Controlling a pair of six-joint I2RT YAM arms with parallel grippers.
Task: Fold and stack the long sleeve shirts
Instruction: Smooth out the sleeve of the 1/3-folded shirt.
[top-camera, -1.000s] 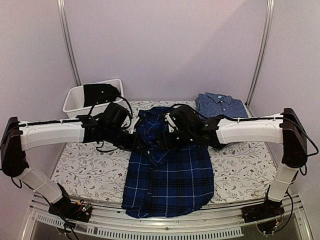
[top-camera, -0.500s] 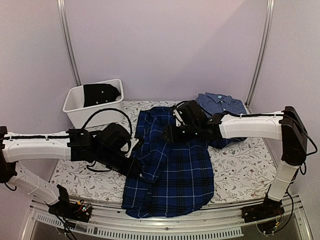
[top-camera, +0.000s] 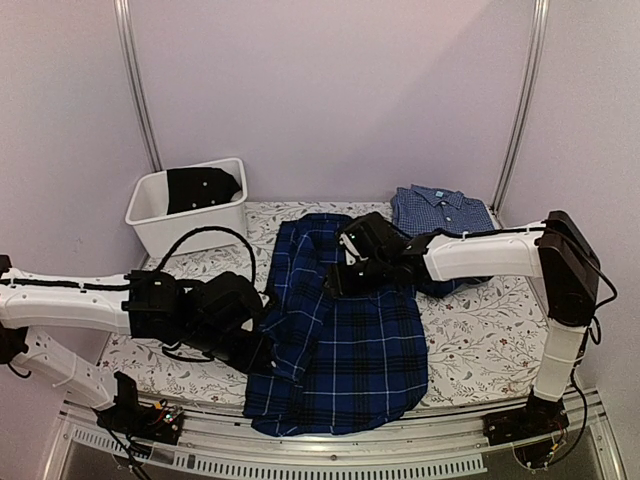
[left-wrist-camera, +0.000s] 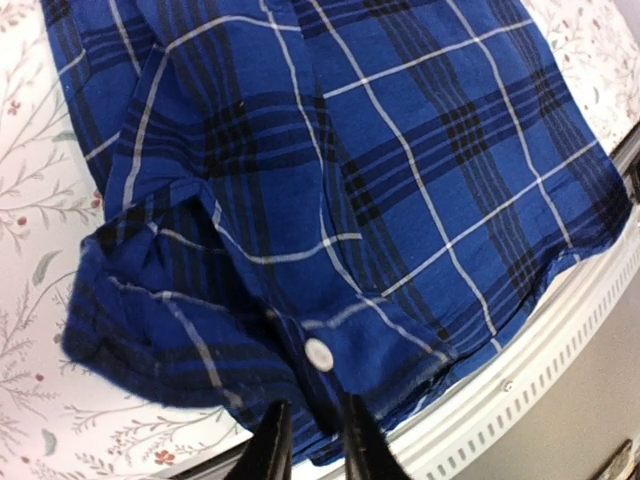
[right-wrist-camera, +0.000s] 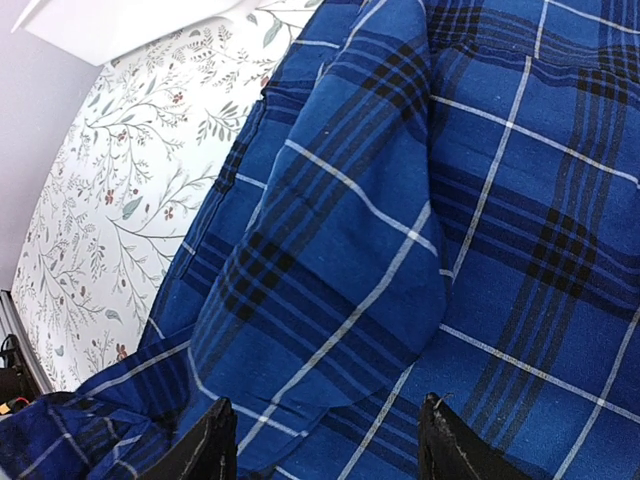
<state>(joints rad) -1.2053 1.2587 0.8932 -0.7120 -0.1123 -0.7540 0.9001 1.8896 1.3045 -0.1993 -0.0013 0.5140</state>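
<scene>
Left wrist, L gripper (left-wrist-camera: 312, 415) barely parted (at plaid shirt (left-wrist-camera: 400, 150) cuff), R gripper (right-wrist-camera: 326, 410) wide.

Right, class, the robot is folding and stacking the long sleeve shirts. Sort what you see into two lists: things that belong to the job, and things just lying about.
Part of the job:
- navy plaid shirt, spread out mid-table
- lighter blue checked shirt, folded at the far right

Just lying about:
- white bin, far left
- dark cloth inside it, kind unclear
- floral table cover
</scene>
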